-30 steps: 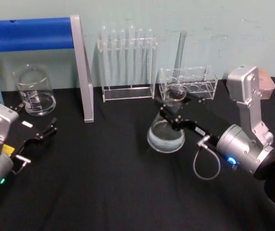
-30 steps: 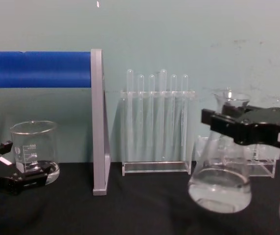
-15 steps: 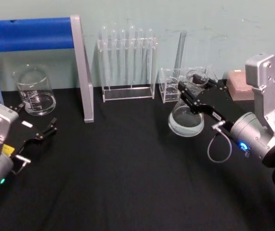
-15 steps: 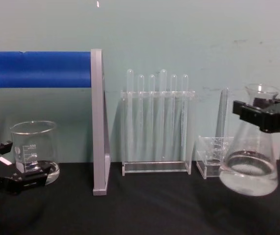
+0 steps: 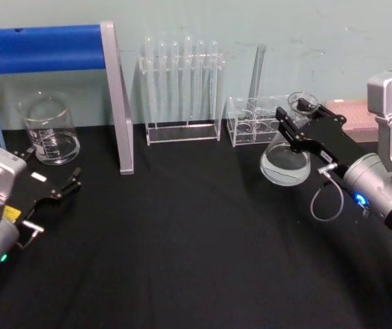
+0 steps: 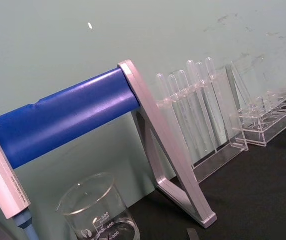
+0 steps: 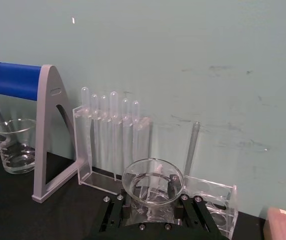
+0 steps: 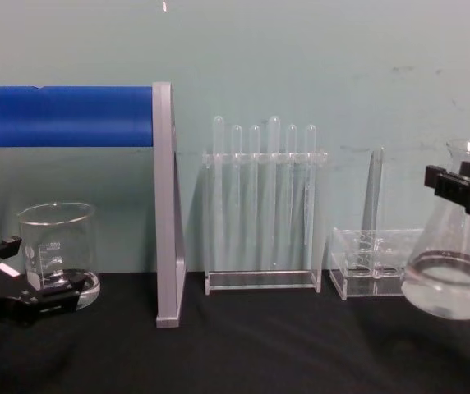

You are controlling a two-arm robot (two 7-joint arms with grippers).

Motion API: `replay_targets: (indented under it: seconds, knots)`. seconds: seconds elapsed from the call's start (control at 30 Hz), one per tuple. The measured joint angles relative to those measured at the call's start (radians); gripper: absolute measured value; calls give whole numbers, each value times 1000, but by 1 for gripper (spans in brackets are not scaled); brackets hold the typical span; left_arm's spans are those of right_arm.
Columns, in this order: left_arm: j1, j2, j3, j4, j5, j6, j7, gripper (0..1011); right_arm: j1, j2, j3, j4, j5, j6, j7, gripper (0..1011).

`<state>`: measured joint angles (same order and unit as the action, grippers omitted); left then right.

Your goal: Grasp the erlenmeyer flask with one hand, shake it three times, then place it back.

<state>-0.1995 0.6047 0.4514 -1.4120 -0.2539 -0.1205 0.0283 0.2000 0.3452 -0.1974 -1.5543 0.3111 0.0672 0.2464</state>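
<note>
1. The erlenmeyer flask point(image 5: 286, 161) is on the right side of the scene, just in front of the small clear rack point(image 5: 264, 120). It has a little clear liquid in its wide bottom. It looks lifted off the black bench point(image 5: 182, 260) and tipped a bit.
2. The right gripper point(image 5: 297, 118) has its jaws clenched on the flask's thin neck, just under the rim.
3. I think this is the shaking step. One look cannot tell how many shakes are done.
4. The next move needs a tight hold and short swings. The mouth must stay up so nothing spills. The small rack is close behind, so the flask should not bump it. After that, the flask must go down flat on the bench.
5. The right arm comes in from the right edge. It reaches to the left and far, with a grey cable loop hanging under it.
6. The left gripper point(image 5: 53, 166) rests low at the near left. Its jaws are spread and hold nothing. A glass beaker point(image 5: 49, 130) stands just beyond it.
7. Farther back stand a tall rack of test tubes point(image 5: 182, 89) and a stand with a blue bar point(image 5: 45, 48).
</note>
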Motion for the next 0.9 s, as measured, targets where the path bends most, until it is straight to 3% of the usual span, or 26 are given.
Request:
replay_targets:
  seconds: [0.43, 0.9]
  knots:
    - [0, 0, 0, 0, 0, 0, 0, 1001, -10, -11, 0, -11, -13, 9, 21, 453]
    - [0, 0, 0, 0, 0, 0, 0, 1001, -47, -1, -59, -84, 4, 21, 85, 453]
